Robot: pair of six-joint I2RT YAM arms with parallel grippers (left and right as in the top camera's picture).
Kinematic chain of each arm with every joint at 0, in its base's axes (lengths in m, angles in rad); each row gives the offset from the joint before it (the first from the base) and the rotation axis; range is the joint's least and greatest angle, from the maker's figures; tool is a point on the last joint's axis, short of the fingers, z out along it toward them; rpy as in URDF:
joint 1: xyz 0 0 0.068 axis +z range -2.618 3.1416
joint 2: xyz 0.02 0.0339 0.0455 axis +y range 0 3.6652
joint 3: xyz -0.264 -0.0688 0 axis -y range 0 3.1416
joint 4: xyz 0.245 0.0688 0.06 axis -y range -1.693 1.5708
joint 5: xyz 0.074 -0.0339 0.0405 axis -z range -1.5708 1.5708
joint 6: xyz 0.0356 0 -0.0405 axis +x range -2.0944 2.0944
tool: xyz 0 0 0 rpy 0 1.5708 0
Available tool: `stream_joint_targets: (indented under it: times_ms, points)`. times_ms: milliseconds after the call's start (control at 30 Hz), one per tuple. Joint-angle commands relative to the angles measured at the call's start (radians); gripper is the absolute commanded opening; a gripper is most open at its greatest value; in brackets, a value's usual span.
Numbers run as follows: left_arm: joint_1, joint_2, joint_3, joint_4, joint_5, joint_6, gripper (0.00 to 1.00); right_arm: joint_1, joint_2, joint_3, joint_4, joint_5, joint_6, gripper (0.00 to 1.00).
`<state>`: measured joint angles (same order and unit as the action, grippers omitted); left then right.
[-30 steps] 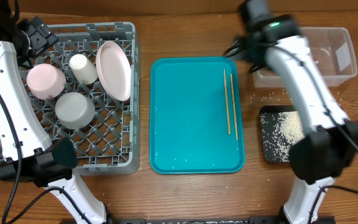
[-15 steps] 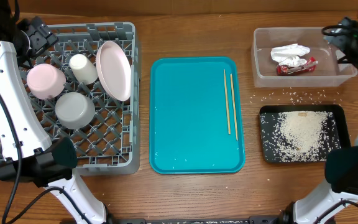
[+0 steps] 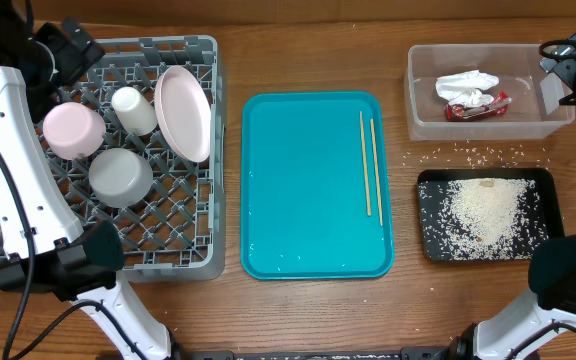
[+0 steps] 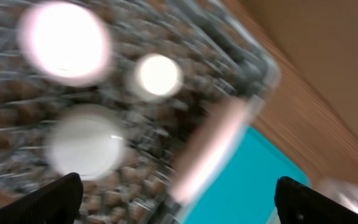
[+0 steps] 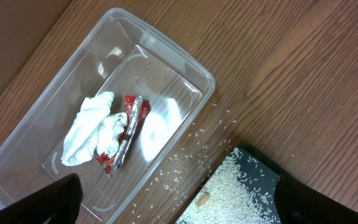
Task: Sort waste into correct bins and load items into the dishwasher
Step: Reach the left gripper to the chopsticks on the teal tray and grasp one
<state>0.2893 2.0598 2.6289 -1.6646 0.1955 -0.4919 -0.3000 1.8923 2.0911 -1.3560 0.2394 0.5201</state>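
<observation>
Wooden chopsticks (image 3: 370, 165) lie on the teal tray (image 3: 298, 200) mid-frame, likely next for the rack (image 3: 183, 235); our left tool (image 3: 68, 45), upper left, and right tool (image 3: 566, 68), upper right, hang spread wide, empty.

Dish rack (image 3: 183, 250): left; holds pink bowl (image 3: 73, 130), grey-white bowl (image 3: 120, 177), white cup (image 3: 133, 110), and plate (image 3: 184, 113) on edge.
Teal tray (image 3: 308, 190): centre; chopsticks (image 3: 370, 165) along its right side.
Clear tub (image 3: 423, 90): far right; napkin (image 3: 465, 85) and red wrapper (image 3: 478, 106) inside.
Black tray (image 3: 430, 215): near right; rice (image 3: 486, 210) inside, stray grains (image 3: 463, 152) just beyond it.
</observation>
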Motion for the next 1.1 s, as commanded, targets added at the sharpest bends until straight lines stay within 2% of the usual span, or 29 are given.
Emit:
stream_joint_targets:
  times_ms: [0,67,200,400,600,700,733,833,867,1000,1067]
  points:
    - [-0.035,-0.033,-0.001,0.014,0.329,0.182,1.00,0.000,-0.006,0.003,0.001,-0.002,0.003,1.00]
    - [-0.063,-0.033,-0.001,0.016,0.326,0.224,1.00,0.000,-0.006,0.003,0.001,-0.002,0.003,1.00]
    - [-0.158,-0.033,-0.001,0.016,0.195,0.254,1.00,0.000,-0.006,0.003,0.001,-0.002,0.003,1.00]
    - [-0.377,-0.032,-0.001,0.047,0.042,0.260,1.00,0.000,-0.006,0.003,0.001,-0.002,0.003,1.00]
    - [-0.598,0.015,-0.002,0.079,-0.033,0.196,1.00,0.000,-0.006,0.003,0.001,-0.002,0.003,1.00]
    - [-0.692,0.078,-0.002,0.079,-0.090,0.126,1.00,0.000,-0.006,0.003,0.001,-0.002,0.003,1.00]
    - [-0.718,0.103,-0.002,0.079,-0.105,0.095,0.97,0.000,-0.006,0.003,0.000,-0.002,0.003,1.00]
    - [-0.786,0.192,-0.002,0.099,-0.147,0.006,0.77,0.000,-0.006,0.003,0.000,-0.002,0.003,1.00]
    - [-0.804,0.220,-0.002,0.111,-0.165,-0.016,0.73,0.000,-0.006,0.003,0.000,-0.002,0.003,1.00]
    - [-0.876,0.346,-0.002,0.190,-0.206,-0.070,0.74,0.000,-0.006,0.003,0.000,-0.002,0.003,1.00]
    - [-0.904,0.398,-0.002,0.220,-0.208,-0.086,0.71,0.000,-0.006,0.003,0.000,-0.002,0.003,1.00]
